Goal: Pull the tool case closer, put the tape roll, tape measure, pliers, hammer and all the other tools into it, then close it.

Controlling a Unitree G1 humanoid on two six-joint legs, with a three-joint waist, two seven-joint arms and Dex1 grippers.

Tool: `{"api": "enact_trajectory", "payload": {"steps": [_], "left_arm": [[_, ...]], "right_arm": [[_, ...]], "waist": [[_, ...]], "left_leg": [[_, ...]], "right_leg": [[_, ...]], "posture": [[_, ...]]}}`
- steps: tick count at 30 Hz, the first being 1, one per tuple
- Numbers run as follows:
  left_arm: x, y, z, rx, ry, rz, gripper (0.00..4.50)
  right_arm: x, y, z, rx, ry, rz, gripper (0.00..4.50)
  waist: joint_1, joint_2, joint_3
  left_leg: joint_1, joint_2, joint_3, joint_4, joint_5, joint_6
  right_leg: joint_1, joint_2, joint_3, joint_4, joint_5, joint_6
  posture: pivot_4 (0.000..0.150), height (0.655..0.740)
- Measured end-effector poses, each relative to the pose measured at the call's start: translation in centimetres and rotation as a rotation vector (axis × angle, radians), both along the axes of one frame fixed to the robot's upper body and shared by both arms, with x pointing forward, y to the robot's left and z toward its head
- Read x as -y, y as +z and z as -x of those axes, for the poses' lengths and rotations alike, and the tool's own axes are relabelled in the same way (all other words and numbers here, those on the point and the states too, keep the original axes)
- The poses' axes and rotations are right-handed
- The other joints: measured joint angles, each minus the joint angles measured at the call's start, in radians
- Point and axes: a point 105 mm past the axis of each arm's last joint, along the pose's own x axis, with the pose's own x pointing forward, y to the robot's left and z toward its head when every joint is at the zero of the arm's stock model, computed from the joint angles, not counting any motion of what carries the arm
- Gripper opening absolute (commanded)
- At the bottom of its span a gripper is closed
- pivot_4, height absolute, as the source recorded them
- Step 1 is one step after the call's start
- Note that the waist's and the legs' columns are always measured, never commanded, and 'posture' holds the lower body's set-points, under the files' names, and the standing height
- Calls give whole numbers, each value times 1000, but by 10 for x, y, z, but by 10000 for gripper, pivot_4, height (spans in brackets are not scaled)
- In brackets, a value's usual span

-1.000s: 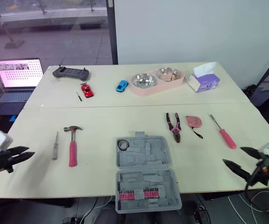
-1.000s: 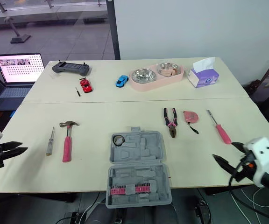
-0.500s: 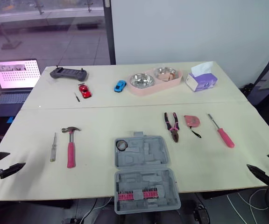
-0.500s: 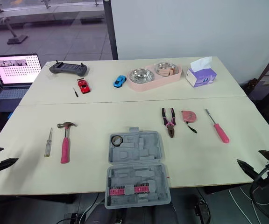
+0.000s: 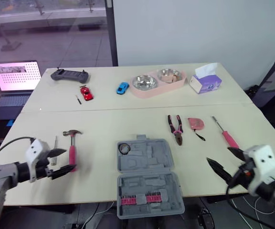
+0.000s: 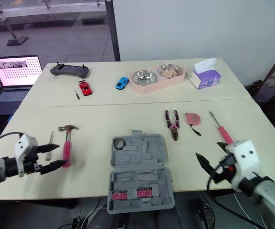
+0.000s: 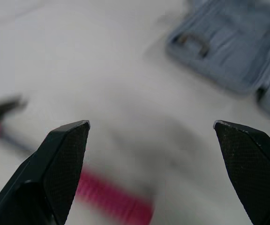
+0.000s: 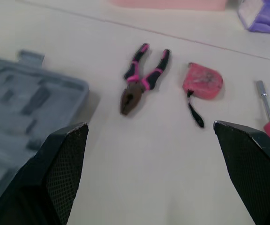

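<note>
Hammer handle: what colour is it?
The hammer has a pink handle, seen best in the left eye view.

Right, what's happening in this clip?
Neither gripper holds anything. The grey plastic tool case lies open at the near edge of the cream table, the black tape roll in it. The left gripper, jaws open, hovers beside the pink-handled hammer; the right gripper, jaws open, hovers near the pink-and-black pliers, pink tape measure and pink-handled screwdriver on the table.

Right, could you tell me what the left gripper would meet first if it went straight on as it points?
Probably the hammer, whose pink handle lies just ahead of the open left gripper, with the tool case further on. Height above the table is unclear, so it might pass over.
</note>
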Motion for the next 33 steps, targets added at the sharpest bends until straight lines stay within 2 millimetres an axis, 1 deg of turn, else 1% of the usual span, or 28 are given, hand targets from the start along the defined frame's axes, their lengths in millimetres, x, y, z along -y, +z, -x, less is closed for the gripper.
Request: {"api": "enact_trajectory", "payload": {"steps": [2,3,5,7,9,11,12,13,15,16,19,21,23,26,28,33], "left_arm": [[41,4,11,31,-153,51,44502],[54,7,17,30,-211,76,44502],[68,13,23,30,-290,107,44502],[72,19,23,31,-339,98,44502],[76,19,25,13,-371,95,44502],[82,19,26,-12,-395,123,44502],[88,22,28,-6,-418,135,44502],[92,24,29,-1,-435,138,44502],[98,25,31,9,-445,135,44502],[102,26,32,12,-452,138,44502],[105,23,32,11,-436,137,44502],[105,23,31,12,-428,136,44502],[107,27,30,33,-412,141,44502],[111,31,28,63,-381,163,44502],[110,32,23,78,-351,168,44502],[108,33,21,94,-335,160,44502]], "right_arm": [[-8,-5,-16,6,-78,2,45000],[-13,-9,-22,-3,-98,-2,45000],[-15,-17,-35,-20,-168,-8,45000],[-8,-26,-47,-55,-238,6,45000],[-2,-33,-55,-83,-290,20,45000],[4,-37,-70,-104,-322,27,45000],[7,-37,-78,-111,-333,31,45000],[8,-37,-82,-115,-335,34,45000],[5,-44,-99,-166,-306,30,45000],[5,-46,-104,-185,-302,27,45000],[6,-57,-114,-248,-297,8,45000],[7,-59,-116,-259,-301,9,45000],[10,-65,-122,-279,-308,14,45000],[7,-66,-136,-289,-309,10,45000],[5,-65,-144,-281,-308,2,45000],[4,-69,-154,-279,-309,-4,45000]], "waist": [[2,2,0],[2,1,0],[3,2,0],[4,4,-1],[2,5,-1],[-2,5,-1],[-2,5,-1],[-2,5,-1],[-5,5,-1],[-5,5,-1],[-1,5,-1],[-1,5,-1],[-2,5,-1],[-7,5,-1],[-8,5,-1],[-8,5,-1]], "left_leg": [[0,-1,1,0,0,0],[0,0,0,-1,0,0],[-1,0,-1,-1,1,0],[-1,0,-1,-1,2,-1],[0,0,0,0,2,-1],[0,0,1,0,2,0],[0,0,1,0,2,0],[0,0,1,-1,2,0],[0,2,1,-1,2,0],[0,3,1,-1,2,0],[0,8,1,-1,2,0],[0,8,1,-1,2,0],[0,8,2,0,2,0],[0,9,3,0,2,-1],[1,9,3,-1,2,-1],[1,9,4,0,2,-1]], "right_leg": [[-1,0,1,0,0,0],[-1,1,1,0,0,0],[-2,2,0,1,0,-1],[-2,4,0,2,0,-1],[-1,5,0,1,0,-1],[-1,6,1,1,0,-1],[-1,6,1,1,1,-1],[-2,6,1,1,1,1],[-1,9,1,1,3,1],[-2,9,1,1,3,1],[-2,13,0,1,4,-1],[-2,14,0,1,4,-1],[-2,14,1,1,5,-3],[-2,14,1,1,5,-3],[-2,15,1,1,5,-3],[-2,15,1,1,6,-3]], "posture": [[1500,7400],[1500,7400],[1500,7400],[1500,7400],[1500,7400],[1500,7400],[1500,7400],[1500,7400],[1500,7400],[1500,7400],[1500,7400],[1500,7400],[1500,7400],[1500,7400],[1500,7400],[1500,7400]]}}
